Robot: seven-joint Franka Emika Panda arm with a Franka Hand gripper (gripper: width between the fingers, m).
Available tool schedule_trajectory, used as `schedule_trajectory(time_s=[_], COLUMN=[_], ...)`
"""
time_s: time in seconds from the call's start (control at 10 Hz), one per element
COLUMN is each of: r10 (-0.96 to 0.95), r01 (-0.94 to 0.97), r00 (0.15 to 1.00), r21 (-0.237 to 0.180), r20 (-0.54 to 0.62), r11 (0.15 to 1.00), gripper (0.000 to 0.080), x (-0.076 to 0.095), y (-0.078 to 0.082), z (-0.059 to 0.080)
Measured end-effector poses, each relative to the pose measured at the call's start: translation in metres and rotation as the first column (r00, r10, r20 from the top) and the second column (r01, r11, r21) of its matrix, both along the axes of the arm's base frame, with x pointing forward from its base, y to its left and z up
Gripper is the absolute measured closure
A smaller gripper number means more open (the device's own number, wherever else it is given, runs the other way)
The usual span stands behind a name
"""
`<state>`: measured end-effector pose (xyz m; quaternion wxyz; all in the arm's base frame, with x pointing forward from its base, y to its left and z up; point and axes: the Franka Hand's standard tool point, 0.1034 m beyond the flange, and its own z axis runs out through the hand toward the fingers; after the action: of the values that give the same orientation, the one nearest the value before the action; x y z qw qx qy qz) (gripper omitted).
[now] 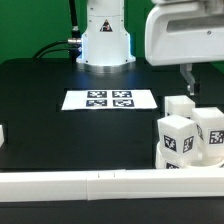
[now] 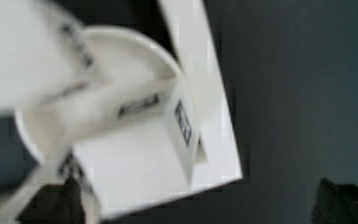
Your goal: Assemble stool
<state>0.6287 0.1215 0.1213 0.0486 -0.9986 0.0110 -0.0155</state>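
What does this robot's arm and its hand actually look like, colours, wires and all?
The arm is glossy white with rounded shells, standing on a white base at the back of the black table. Black cables trail from the base. The hand has a boxy white body and thin dark fingers. No markings are visible on it.

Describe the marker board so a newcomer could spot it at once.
Start at the robot's white base at the back of the black table. Just in front lies the marker board, a thin flat white sheet. Unlike the chunky stool legs, it lies flat, printed with four tags.
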Motion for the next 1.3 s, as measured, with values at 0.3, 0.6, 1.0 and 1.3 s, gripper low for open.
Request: schedule_trajectory(time_s=[0.3, 0.6, 1.0, 1.3], r10=[0.160, 0.478, 0.764, 0.966], r01=[-0.160, -0.477, -0.757, -0.942], r00=[0.987, 0.878, 0.643, 0.260], r21=[-0.006, -0.052, -0.114, -0.221], r20=[0.012, 0.022, 0.048, -0.006], r11=[0.987, 0.877, 0.644, 0.252], gripper=[0.0151, 0.0151, 0.0151, 0.0151], x=[-0.001, -0.001, -0.004, 0.006], y=[-0.004, 0.000, -0.002, -0.006], z=[-0.009, -0.013, -0.018, -0.020])
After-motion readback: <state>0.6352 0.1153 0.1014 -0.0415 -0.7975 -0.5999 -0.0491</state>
